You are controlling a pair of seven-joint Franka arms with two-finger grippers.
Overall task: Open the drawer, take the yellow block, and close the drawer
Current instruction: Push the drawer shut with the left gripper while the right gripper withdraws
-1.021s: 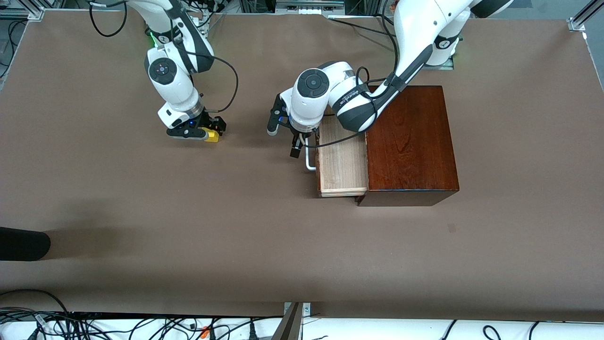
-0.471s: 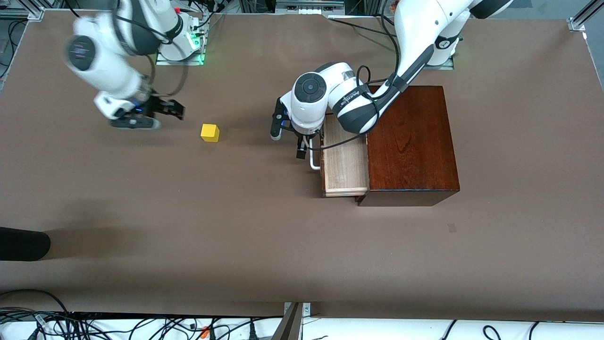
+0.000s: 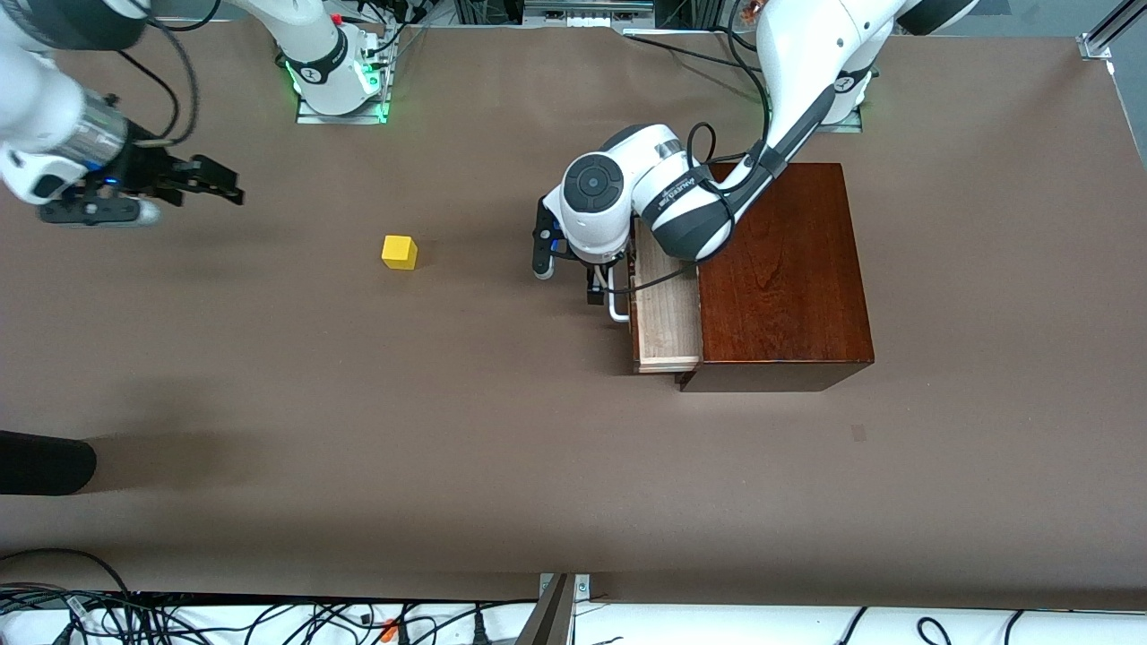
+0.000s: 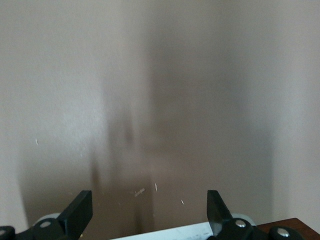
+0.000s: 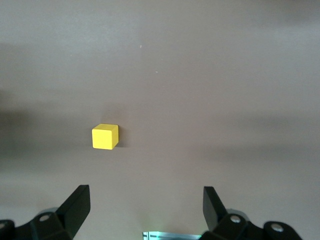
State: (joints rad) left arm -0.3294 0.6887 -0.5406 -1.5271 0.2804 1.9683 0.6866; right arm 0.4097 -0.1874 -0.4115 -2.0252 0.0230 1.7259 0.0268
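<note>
One yellow block (image 3: 399, 252), one drawer (image 3: 667, 313), two pincers.

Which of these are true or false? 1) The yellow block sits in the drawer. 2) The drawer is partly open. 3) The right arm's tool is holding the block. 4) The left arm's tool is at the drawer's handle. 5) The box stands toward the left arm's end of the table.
1) False. The yellow block rests on the bare table, apart from the box.
2) True. The drawer juts out of the dark wooden box, showing its pale wood.
3) False. The right tool is open, empty and away from the block, over the table's edge region at the right arm's end.
4) True. The left tool is down by the white handle.
5) True.
</note>
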